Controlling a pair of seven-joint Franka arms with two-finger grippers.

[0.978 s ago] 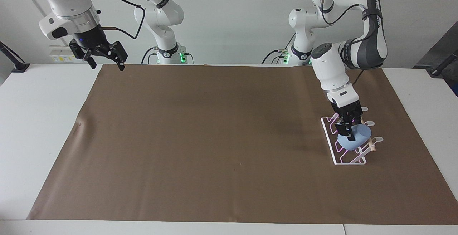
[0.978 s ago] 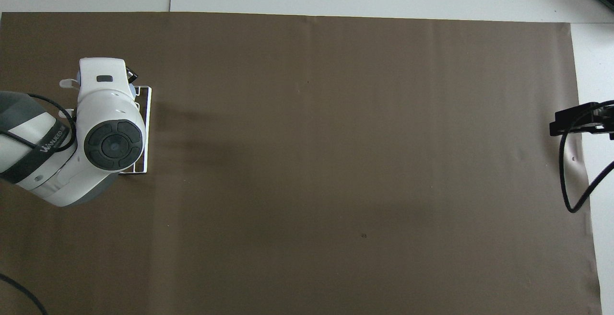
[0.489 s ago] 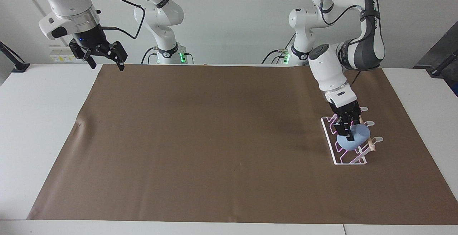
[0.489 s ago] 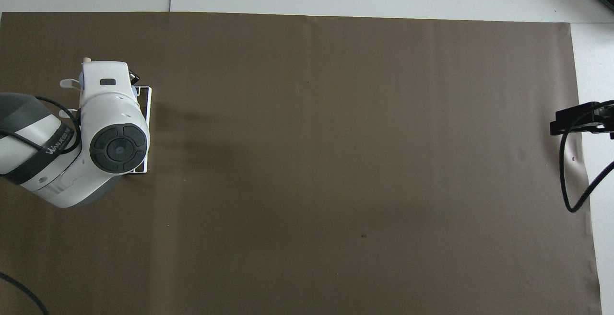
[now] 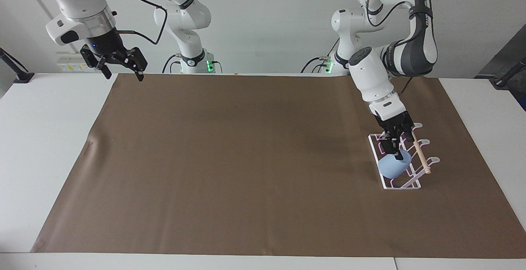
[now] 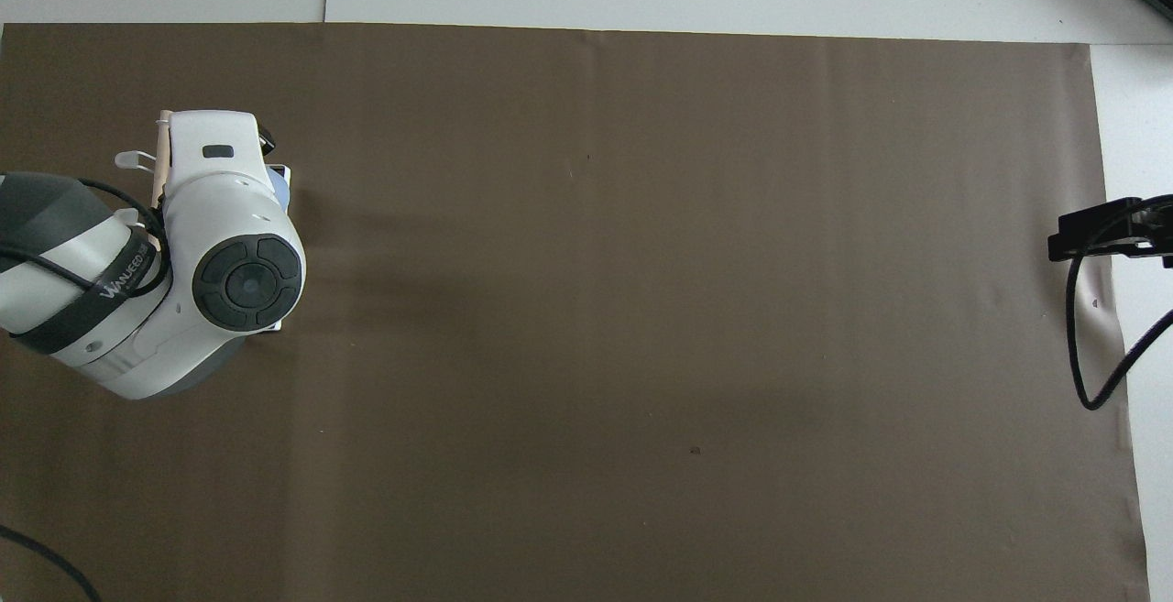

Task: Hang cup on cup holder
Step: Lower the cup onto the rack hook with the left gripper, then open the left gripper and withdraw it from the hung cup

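On cup holder (image 5: 396,167): cup (image 5: 394,165) tilted among prongs. Left gripper (image 5: 395,148) just above cup, grip unclear. Right gripper (image 5: 123,65) well apart, spread wide, waiting.

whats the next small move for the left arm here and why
Probably lift the left gripper straight up and away from the cup holder. The cup now sits tilted on the rack's prongs with the gripper just above its rim, so a vertical retreat seems least likely to knock it. The right gripper waits over the table's edge.
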